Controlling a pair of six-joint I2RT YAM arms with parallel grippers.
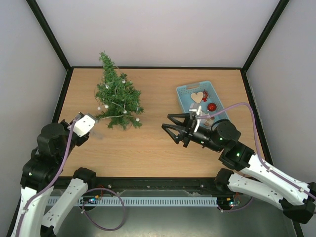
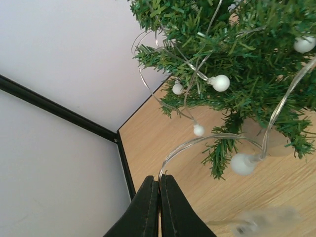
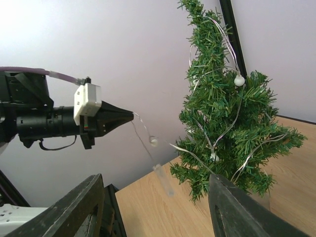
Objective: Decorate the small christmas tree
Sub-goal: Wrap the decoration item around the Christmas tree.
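From my left wrist view, the left fingers are pressed together on the light wire, which comes out at their tips and loops up into the branches. The tree stands upright on the back left of the tabletop, just right of those fingers. Its lowest branches are near the tips but clear of them. The wire winds round the tree with small white bulbs strung along it. A clear piece on the wire hangs in the air between the tips and the tree, too blurred for me to make out.

Further right, the right fingers are spread wide and point left toward the tree, well apart from it, over the middle of the tabletop. My right wrist view shows the tree beyond the gap between them. Behind them to the right sits a blue tray holding a wooden heart and a red ball.
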